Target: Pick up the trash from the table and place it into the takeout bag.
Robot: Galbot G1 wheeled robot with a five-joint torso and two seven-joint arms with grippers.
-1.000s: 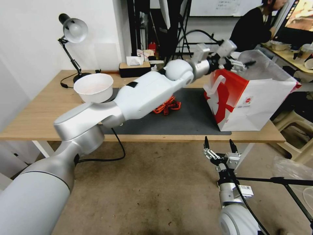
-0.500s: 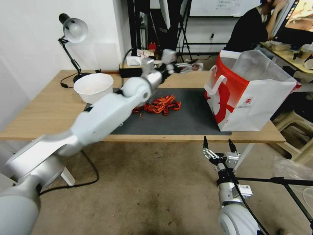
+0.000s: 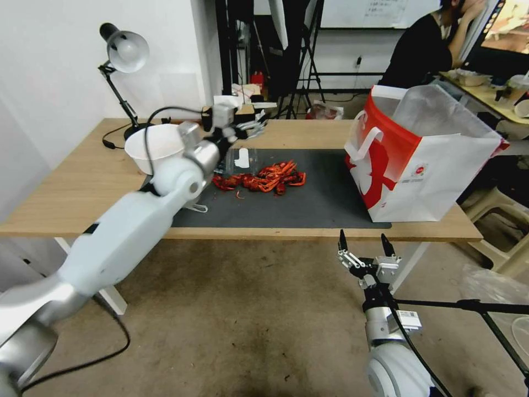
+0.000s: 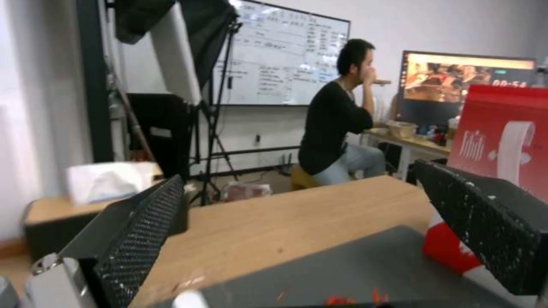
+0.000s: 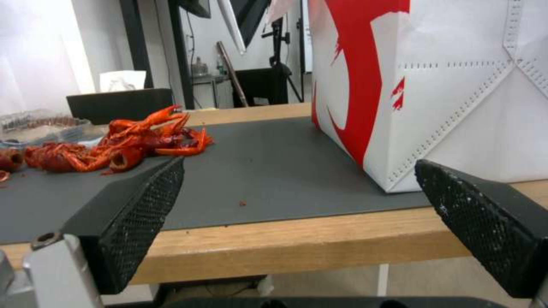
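left tool (image 3: 250, 128) swung back from takeout bag (image 3: 424, 165) — over mat, empty.

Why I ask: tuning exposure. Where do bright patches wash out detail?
Head view: wall beside the lamp. Both wrist views: wall behind the tissue box. Right wrist view: the bag's white side keeps its stitching.

No text can be read with certainty: the takeout bag (image 3: 441, 165), beyond the right pincer (image 3: 362, 242), bears a small round red logo with illegible lettering, its red side shows white script too blurred to read, and the whiteboard (image 4: 285, 60) writing is illegible.
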